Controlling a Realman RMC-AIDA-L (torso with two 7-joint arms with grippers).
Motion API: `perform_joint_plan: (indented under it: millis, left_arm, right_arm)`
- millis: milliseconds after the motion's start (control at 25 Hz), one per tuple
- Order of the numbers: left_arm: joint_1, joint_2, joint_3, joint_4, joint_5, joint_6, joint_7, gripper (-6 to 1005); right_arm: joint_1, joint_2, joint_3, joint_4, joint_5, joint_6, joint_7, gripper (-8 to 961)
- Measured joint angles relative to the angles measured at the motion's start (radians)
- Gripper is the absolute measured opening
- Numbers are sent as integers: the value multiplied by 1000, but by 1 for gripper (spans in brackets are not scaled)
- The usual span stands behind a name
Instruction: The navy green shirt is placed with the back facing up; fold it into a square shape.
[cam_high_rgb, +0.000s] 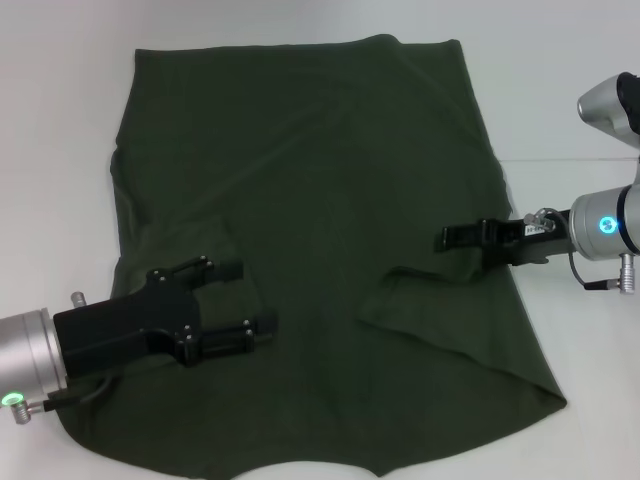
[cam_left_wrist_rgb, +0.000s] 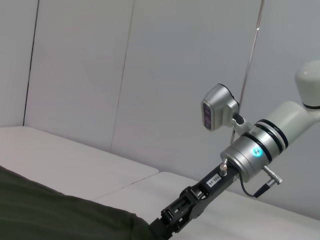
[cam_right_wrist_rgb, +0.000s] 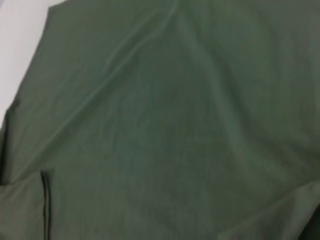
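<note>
The navy green shirt (cam_high_rgb: 320, 170) lies spread flat over most of the white table (cam_high_rgb: 60, 120), much wider than either gripper. Its sleeve on the right (cam_high_rgb: 405, 292) is folded inward onto the body. My left gripper (cam_high_rgb: 245, 298) hovers open over the shirt's near left part, with nothing between its fingers. My right gripper (cam_high_rgb: 448, 238) reaches in from the right, over the shirt just beyond the folded sleeve. The left wrist view shows the right gripper (cam_left_wrist_rgb: 170, 220) low by the shirt's edge (cam_left_wrist_rgb: 60, 212). Green cloth (cam_right_wrist_rgb: 160, 120) fills most of the right wrist view.
Bare white table (cam_left_wrist_rgb: 75, 160) shows to the left, right and far side of the shirt. A grey panelled wall (cam_left_wrist_rgb: 150, 75) stands behind the table. The shirt's neckline faces the table's front edge (cam_high_rgb: 300, 470).
</note>
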Motion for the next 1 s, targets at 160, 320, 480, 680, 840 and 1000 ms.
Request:
perform_joint_plan:
  millis: [160, 320, 480, 680, 840, 1000]
  left_arm:
    - [1, -1, 0, 0, 0, 2, 4, 888]
    - [4, -2, -2, 0, 0, 7, 9, 887]
    - [7, -3, -4, 0, 0, 13, 10, 887]
    - [8, -3, -5, 0, 0, 14, 12, 887]
    - [9, -4, -5, 0, 0, 16, 15, 887]
    - [12, -5, -5, 0, 0, 26, 20, 887]
  right_arm:
    - [0, -1, -1, 4, -12, 2, 9, 924]
    - [1, 0, -5, 11, -12, 15, 16, 924]
    - [-1, 1, -7, 13, -12, 24, 22, 788]
    - [-5, 1, -7, 14, -12, 22, -3, 663]
    - [-11, -2, -1, 13, -12, 22, -38, 573]
    - [-17, -6, -2, 11, -12, 22, -52, 425]
